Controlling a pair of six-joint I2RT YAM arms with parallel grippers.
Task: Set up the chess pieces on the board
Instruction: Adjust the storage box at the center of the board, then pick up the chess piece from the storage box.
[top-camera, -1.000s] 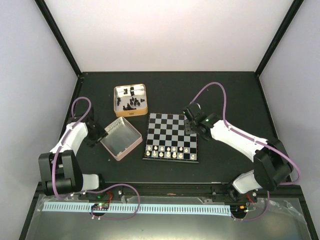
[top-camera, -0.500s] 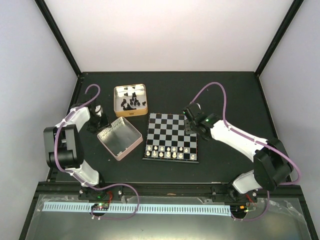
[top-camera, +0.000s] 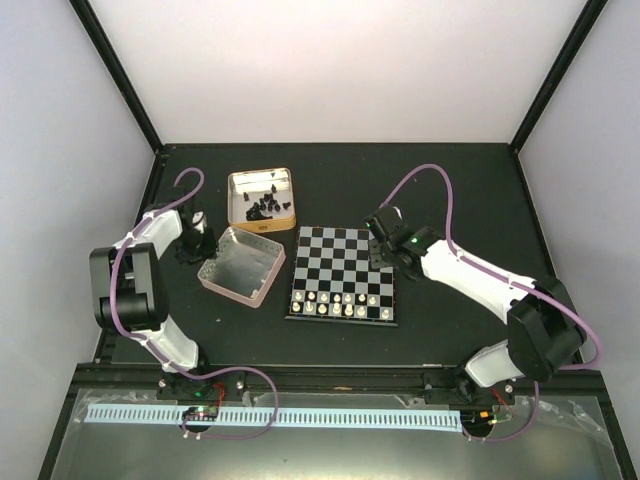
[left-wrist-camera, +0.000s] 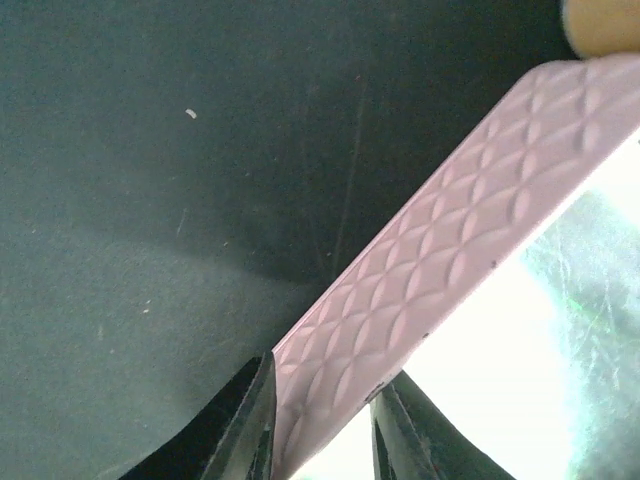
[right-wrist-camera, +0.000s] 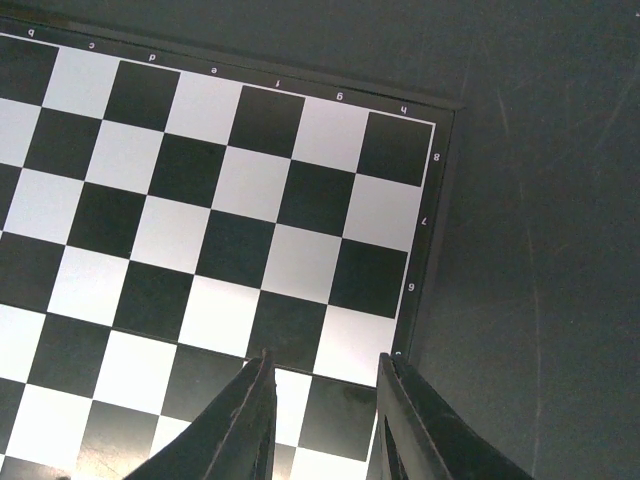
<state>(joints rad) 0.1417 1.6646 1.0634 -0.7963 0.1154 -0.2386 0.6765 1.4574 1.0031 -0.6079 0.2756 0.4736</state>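
Chess pieces (top-camera: 340, 302) in cream-white stand on your board's (top-camera: 345, 255) two near rows, seen from above; black ones (top-camera: 262, 207) lie in the gold tin (top-camera: 231, 200). Left wrist: your left gripper (left-wrist-camera: 320, 405) clamps the pink tin's (left-wrist-camera: 450, 250) wall. Right wrist: your right gripper (right-wrist-camera: 325, 375), fingers narrowly parted and empty, hovers over the board's edge.

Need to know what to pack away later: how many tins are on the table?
2. A gold tin back-left of the board, holding black pieces; a pink tin left of the board, its wall between the left gripper's fingers.
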